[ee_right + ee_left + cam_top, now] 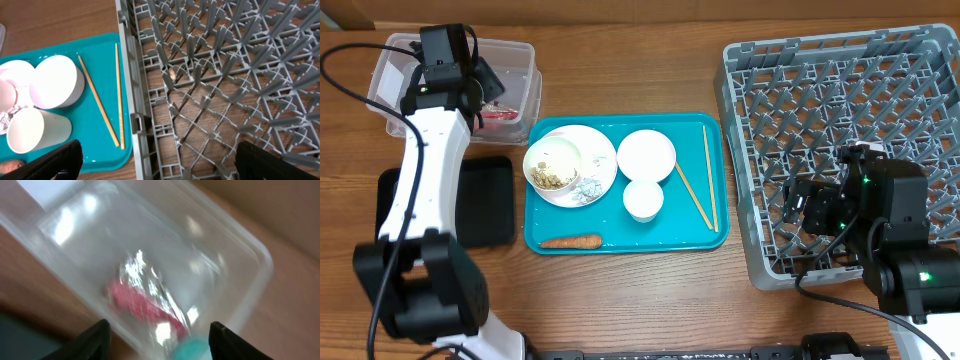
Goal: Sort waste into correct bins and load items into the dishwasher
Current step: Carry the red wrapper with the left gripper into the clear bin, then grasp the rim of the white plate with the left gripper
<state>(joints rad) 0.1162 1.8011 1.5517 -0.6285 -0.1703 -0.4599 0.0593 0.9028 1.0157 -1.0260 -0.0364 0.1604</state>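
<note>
The left hand (159,330) hangs over the clear tub (515,55) at the far left corner of the desk (620,60). Its two fingers (97,337) stand well apart with nothing between them. Directly beneath the hand, on the tub floor, lies the red-and-white snack wrapper (145,302), crumpled and showing a silvery inner side. The left wrist view is too blurred to tell whether it touches the tub wall. Nearer the robot than this hand, partly under its arm, sits the flat black tray (490,200). The right hand (157,150) is spread as wide as it goes and grips nothing; it hovers above the near left part of the grey dish rack (820,90), whose pegs and lattice lie right below and ahead of it. Just off this hand's left side, touching or nearly touching the rack wall, is the teal tray (620,240). The pair of chopsticks (705,180) lies closest to the hand, then a white bowl (646,155) and a small white cup (643,200). Farther left is the flat plate (595,150), which carries a small bowl (552,162) of beige food scraps (552,178) and a bit of crumpled paper (585,190). The orange carrot (570,241) lies along the tray's near edge.
</note>
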